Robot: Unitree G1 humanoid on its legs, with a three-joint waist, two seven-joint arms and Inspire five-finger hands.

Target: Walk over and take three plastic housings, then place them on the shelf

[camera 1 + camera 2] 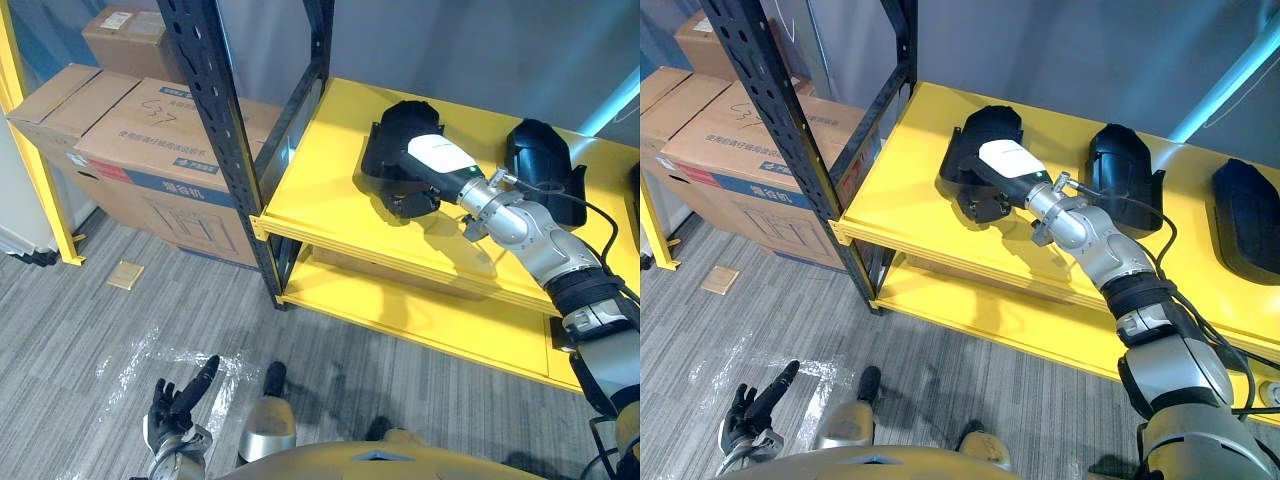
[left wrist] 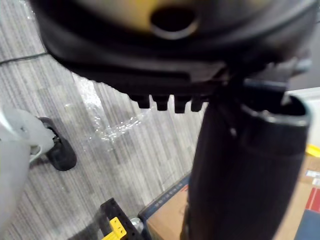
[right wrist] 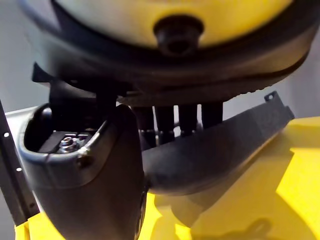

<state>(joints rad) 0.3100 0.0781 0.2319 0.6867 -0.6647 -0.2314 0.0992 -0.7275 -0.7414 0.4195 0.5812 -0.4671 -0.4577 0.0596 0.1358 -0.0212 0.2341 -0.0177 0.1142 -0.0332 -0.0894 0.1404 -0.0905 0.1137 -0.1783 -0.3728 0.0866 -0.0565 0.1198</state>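
Three black plastic housings are in a row at the upper yellow shelf (image 1: 910, 200). My right hand (image 1: 1008, 160) reaches in over the leftmost housing (image 1: 980, 132), which it holds tilted just above the board. In the right wrist view that housing's wall (image 3: 215, 145) sits between the thumb (image 3: 85, 190) and the fingers, pinched. The middle housing (image 1: 1122, 165) and the right housing (image 1: 1245, 212) lie free beside it. My left hand (image 1: 178, 408) hangs low over the floor with relaxed fingers and holds nothing.
A black perforated upright (image 1: 215, 110) stands at the shelf's left front corner. Cardboard boxes (image 1: 150, 150) are stacked to its left. A lower yellow shelf (image 1: 420, 310) runs beneath. Clear plastic film (image 1: 160, 370) and a small tan piece (image 1: 125, 274) lie on the grey floor.
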